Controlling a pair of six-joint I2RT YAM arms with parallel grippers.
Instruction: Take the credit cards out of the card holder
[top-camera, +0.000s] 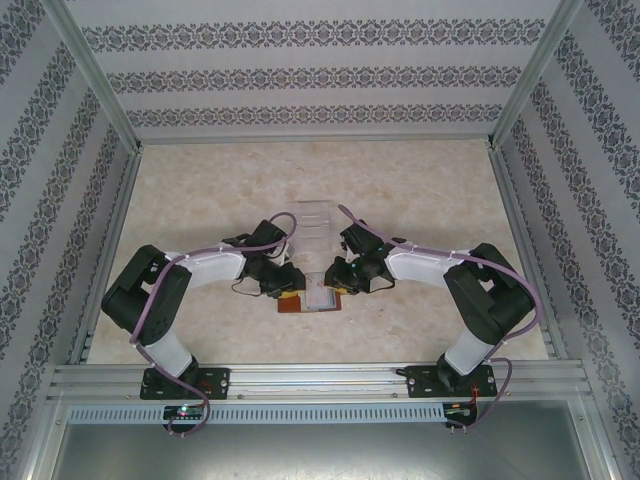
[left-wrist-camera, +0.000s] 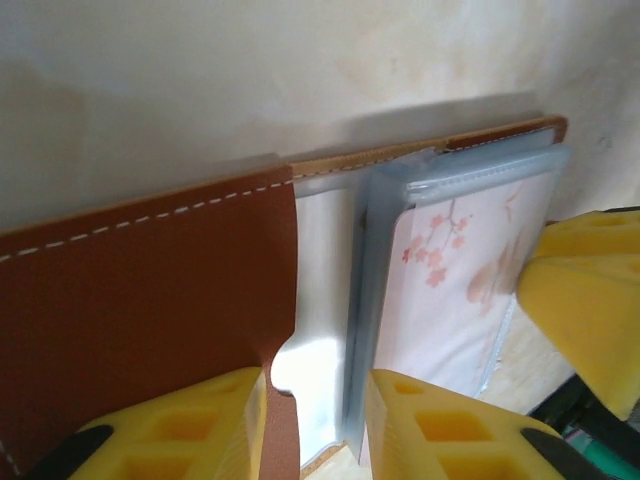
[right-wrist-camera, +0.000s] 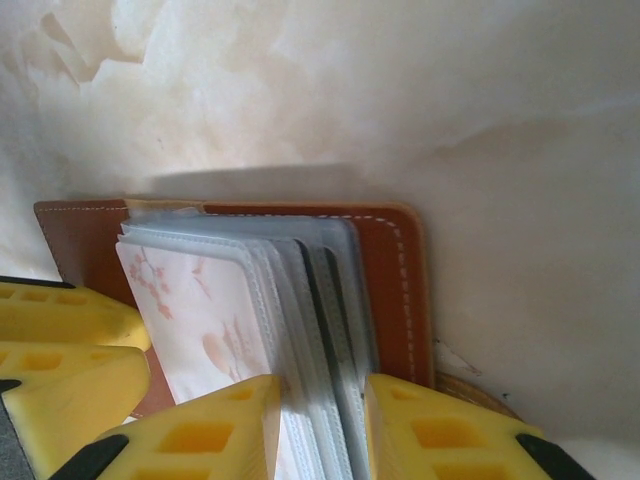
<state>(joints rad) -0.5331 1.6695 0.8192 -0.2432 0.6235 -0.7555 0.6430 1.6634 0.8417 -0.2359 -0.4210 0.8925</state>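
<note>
The reddish-brown card holder (top-camera: 293, 304) lies open on the table between both arms. Its leather flap (left-wrist-camera: 150, 270) is on the left, and clear sleeves fan up from the fold. A pale credit card (left-wrist-camera: 470, 260) with pink blossom print sits in the top sleeve (right-wrist-camera: 200, 310). A dark card edge (right-wrist-camera: 325, 320) shows deeper in the stack. My left gripper (left-wrist-camera: 315, 400) stands partly open over the fold, one finger on the leather and one by the sleeves. My right gripper (right-wrist-camera: 320, 400) is partly open over the stack of sleeves.
A clear plastic tray (top-camera: 312, 222) lies just beyond the card holder, behind both grippers (top-camera: 283, 288) (top-camera: 335, 283). The pale marbled tabletop (top-camera: 200, 190) is fenced by metal rails and patterned walls. Both grippers work within a hand's width of each other.
</note>
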